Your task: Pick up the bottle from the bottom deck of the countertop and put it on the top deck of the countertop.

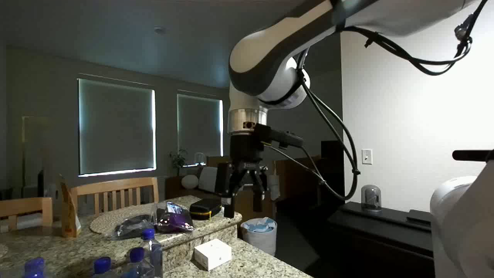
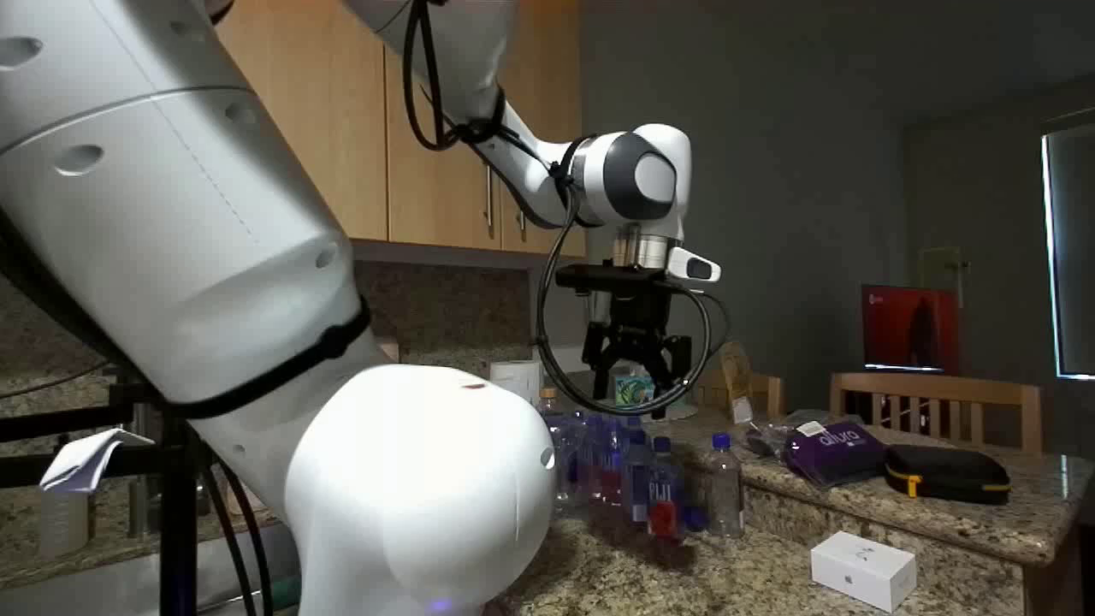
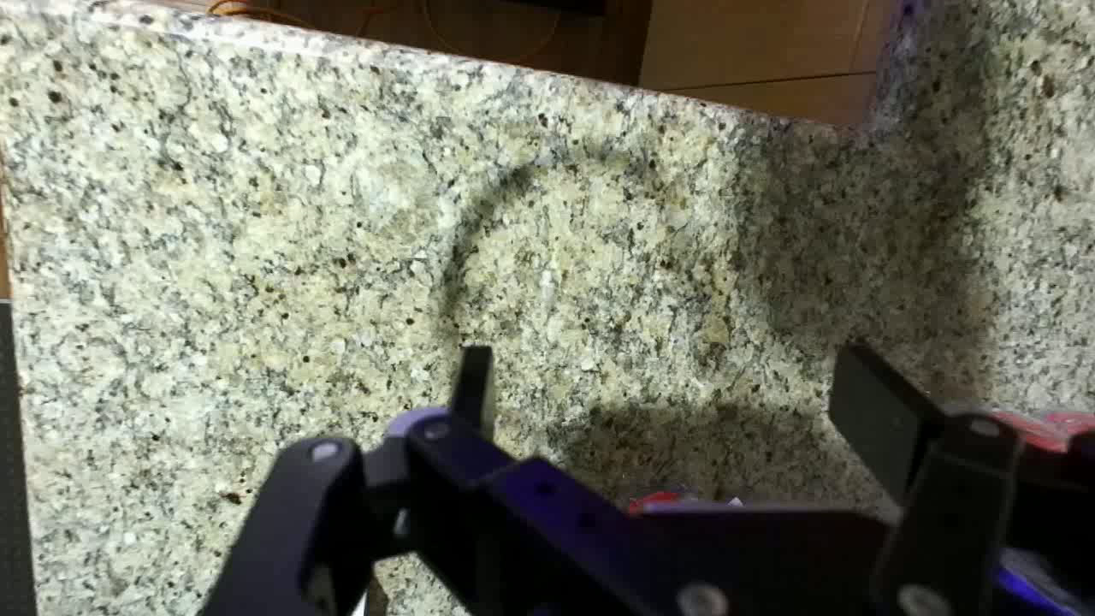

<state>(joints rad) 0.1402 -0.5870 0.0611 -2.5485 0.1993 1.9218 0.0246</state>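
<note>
Several clear bottles with blue caps stand on the bottom deck [image 2: 753, 582]. The bottle [image 2: 663, 505] with a reddish lower body is at the front of the group; another behind it also looks reddish. In an exterior view, capped bottles [image 1: 137, 264] are cut off by the lower edge, and I cannot tell which is the reddish one. The top deck [image 2: 1018, 524] is the raised ledge behind. My gripper [image 1: 243, 210] hangs open and empty in the air; it also shows in an exterior view [image 2: 630, 400]. In the wrist view its fingers [image 3: 663, 376] are wide apart over granite, hiding most of a red item.
A white box [image 2: 862, 569] lies on the bottom deck beside the step. A purple bag [image 2: 834, 453] and a black case [image 2: 945, 473] lie on the top deck. A paper bag [image 1: 69, 210] stands farther back. The wrist view shows the slab's edge [image 3: 513, 73].
</note>
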